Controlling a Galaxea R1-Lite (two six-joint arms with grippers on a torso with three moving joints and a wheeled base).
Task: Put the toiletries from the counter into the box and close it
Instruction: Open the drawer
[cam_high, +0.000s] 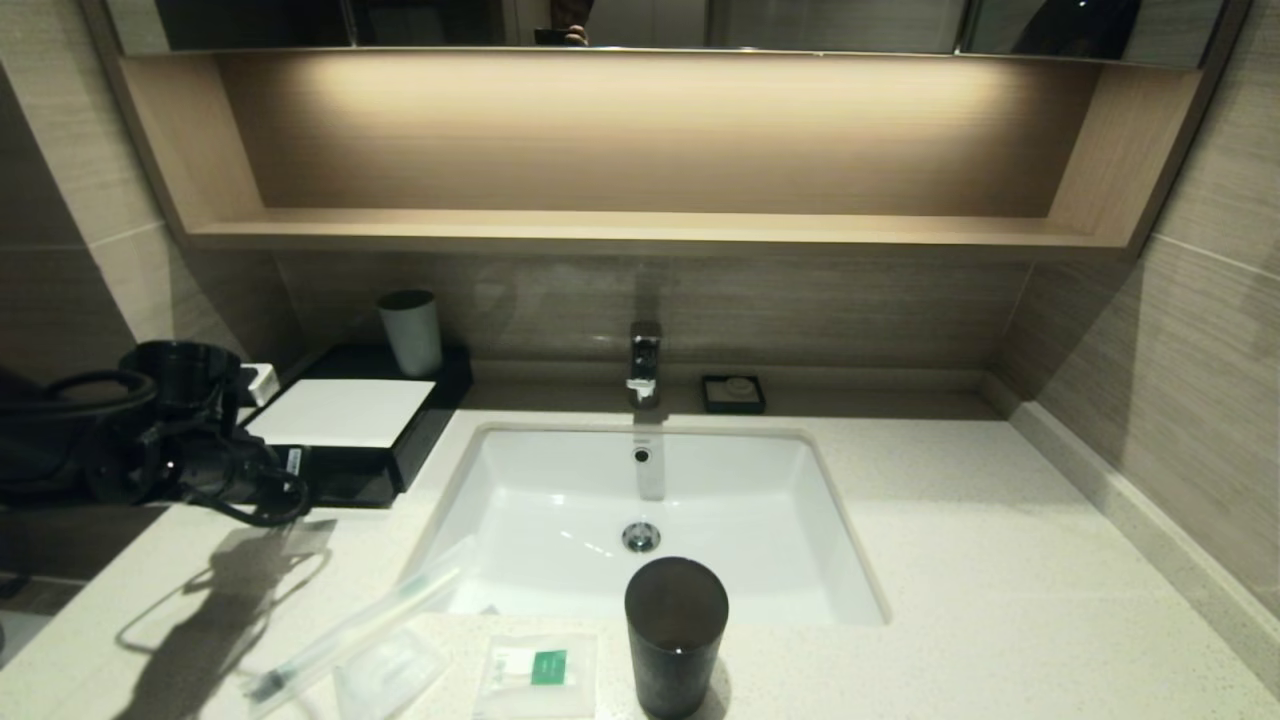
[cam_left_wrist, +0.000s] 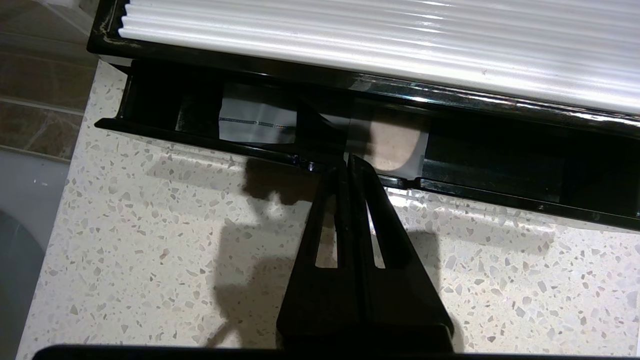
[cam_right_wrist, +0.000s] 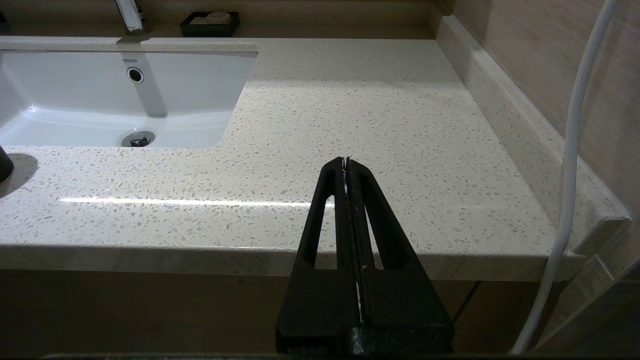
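Observation:
The black box with its white top panel stands on the counter left of the sink. Its front drawer is pulled out a little, and two wrapped packets lie inside. My left gripper is shut, tips at the drawer's front lip. The left arm reaches in from the left. Loose toiletries lie near the front edge: a toothbrush sleeve, a clear packet and a green-labelled sachet. My right gripper is shut and empty, off the counter's front right edge.
A tall dark cup stands beside the sachet, in front of the sink. A white cup sits on the box's back. The faucet and a black soap dish are by the wall. A white cable hangs on the right.

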